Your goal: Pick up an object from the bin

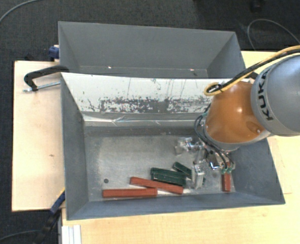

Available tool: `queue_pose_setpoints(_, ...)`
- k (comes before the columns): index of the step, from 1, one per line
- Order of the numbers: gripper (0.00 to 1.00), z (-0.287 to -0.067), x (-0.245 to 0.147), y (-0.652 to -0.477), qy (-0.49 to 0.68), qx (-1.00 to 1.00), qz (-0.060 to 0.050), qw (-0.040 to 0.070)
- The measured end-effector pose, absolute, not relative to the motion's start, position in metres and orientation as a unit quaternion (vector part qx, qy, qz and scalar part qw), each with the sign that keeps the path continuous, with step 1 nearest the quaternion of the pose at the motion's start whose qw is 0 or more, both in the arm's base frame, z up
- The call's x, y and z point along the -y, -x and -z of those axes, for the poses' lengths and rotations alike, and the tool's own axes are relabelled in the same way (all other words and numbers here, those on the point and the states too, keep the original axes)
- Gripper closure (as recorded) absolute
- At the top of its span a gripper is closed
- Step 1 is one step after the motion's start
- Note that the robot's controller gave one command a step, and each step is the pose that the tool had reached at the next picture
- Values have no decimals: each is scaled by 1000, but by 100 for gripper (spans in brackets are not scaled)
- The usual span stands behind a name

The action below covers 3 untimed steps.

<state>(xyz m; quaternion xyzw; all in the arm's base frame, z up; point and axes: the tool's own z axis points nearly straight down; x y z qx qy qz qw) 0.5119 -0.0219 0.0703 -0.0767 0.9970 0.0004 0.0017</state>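
Grey metal bin (73,156): sloped walls and a scuffed flat floor. The contents are gathered along the near wall, from the left to the right.

Item 1, long red-brown bar (129,192): lies flat along the near wall, leftmost of the lot.

Item 2, second red-brown bar (157,185): flat and slightly slanted. Its left end sits just above the first bar's right end; whether they touch cannot be told.

Item 3, dark green block (167,176): flat, against the far side of the second bar.

Item 4, smaller dark green piece (182,168): slanted, just right of the block and just beside the hand.

Hand (209,168): low over the right part of the floor, between the smaller green piece and Item 5. Whether it is wide or narrow cannot be told.

Item 5, short red-brown block (227,182): lies pointing toward the near wall, just right of the hand, near the foot of the right wall.

Orange cover (231,116): directly above the hand.

Grey arm (287,100): enters over the right rim.
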Motion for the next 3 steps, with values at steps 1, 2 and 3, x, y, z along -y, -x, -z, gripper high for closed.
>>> queue_pose_setpoints(1, 0, -71, 49, -569, 63, -998, 1, 6)
queue_pose_setpoints(2, 100, -71, 48, -566, 63, -998, 0, 3)
queue_pose_setpoints(3, 100, -252, 62, -498, 153, -988, 2, 7)
